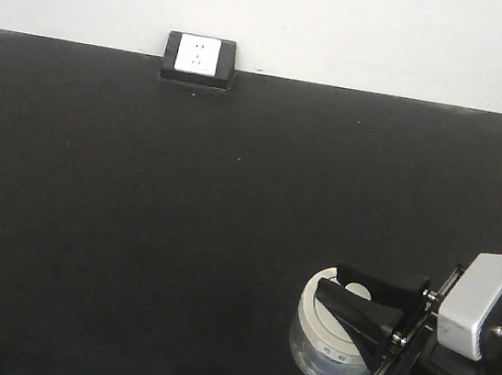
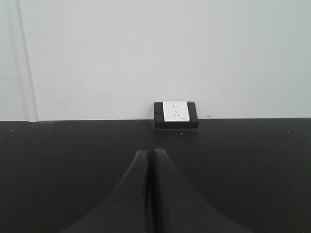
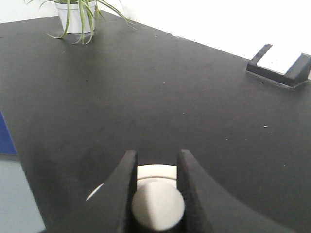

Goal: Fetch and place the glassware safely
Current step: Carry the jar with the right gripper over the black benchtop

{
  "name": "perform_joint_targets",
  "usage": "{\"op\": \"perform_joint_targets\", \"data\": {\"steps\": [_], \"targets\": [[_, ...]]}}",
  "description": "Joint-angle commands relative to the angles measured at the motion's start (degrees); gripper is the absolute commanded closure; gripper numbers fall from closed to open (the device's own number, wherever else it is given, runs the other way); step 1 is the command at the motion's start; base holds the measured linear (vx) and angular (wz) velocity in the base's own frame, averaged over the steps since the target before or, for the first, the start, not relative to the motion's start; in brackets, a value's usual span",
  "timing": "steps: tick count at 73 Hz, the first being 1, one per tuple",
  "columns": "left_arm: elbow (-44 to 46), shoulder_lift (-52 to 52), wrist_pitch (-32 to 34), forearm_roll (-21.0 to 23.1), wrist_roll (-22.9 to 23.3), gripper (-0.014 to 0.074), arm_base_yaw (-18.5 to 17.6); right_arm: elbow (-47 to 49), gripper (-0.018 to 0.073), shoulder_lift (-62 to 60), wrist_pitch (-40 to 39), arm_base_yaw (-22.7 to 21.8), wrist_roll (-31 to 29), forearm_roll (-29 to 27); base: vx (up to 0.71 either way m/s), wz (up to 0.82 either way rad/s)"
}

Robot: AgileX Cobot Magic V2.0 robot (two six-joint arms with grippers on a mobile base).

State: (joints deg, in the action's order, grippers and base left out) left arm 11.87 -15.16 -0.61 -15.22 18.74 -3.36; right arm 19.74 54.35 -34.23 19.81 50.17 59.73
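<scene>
Pinching the small squat clear glass jar with a round cream-white lid (image 1: pixel 330 346) by the central knob (image 3: pixel 158 208) on top, the right claw (image 1: pixel 359 292) sits over the near right part of the flat black desk (image 1: pixel 182 215). Its two black fingers (image 3: pixel 127 184) press against either side of the knob, and the lid's pale rim shows between and beside them in the right wrist view. Whether the jar's base rests on the desk or hangs just clear of it cannot be told from these views.

The left claw (image 2: pixel 150 194) has its fingers pressed together with nothing between them. It points toward the white wall socket in a black surround (image 2: pixel 176 112) at the desk's far edge.

By my reading, the fetching half is as good as done, since the grip on the knob looks centred and firm. The carrying and the gentle setting-down are left, and no obvious place for the jar shows. Because the hold is on the lid alone, I would expect the glass body to be at risk if the lid sits loose. A green leafy plant in a white pot (image 3: pixel 73 17) stands at a far corner, well apart from the jar.
</scene>
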Motion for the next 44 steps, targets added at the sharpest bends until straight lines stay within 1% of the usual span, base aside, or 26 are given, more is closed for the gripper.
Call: {"op": "perform_joint_targets", "data": {"steps": [1, 44], "targets": [[1.5, -0.8, 4.2, 0.3, 0.4, 0.0603, -0.4, 1.7, 0.056, -0.5, -3.7, -0.1, -0.5, -2.5, 0.0, 0.0], [1.5, -0.6, 4.2, 0.3, 0.4, 0.0603, -0.4, 1.5, 0.056, -0.4, -3.8, -0.1, -0.5, -2.1, 0.0, 0.0]]}}
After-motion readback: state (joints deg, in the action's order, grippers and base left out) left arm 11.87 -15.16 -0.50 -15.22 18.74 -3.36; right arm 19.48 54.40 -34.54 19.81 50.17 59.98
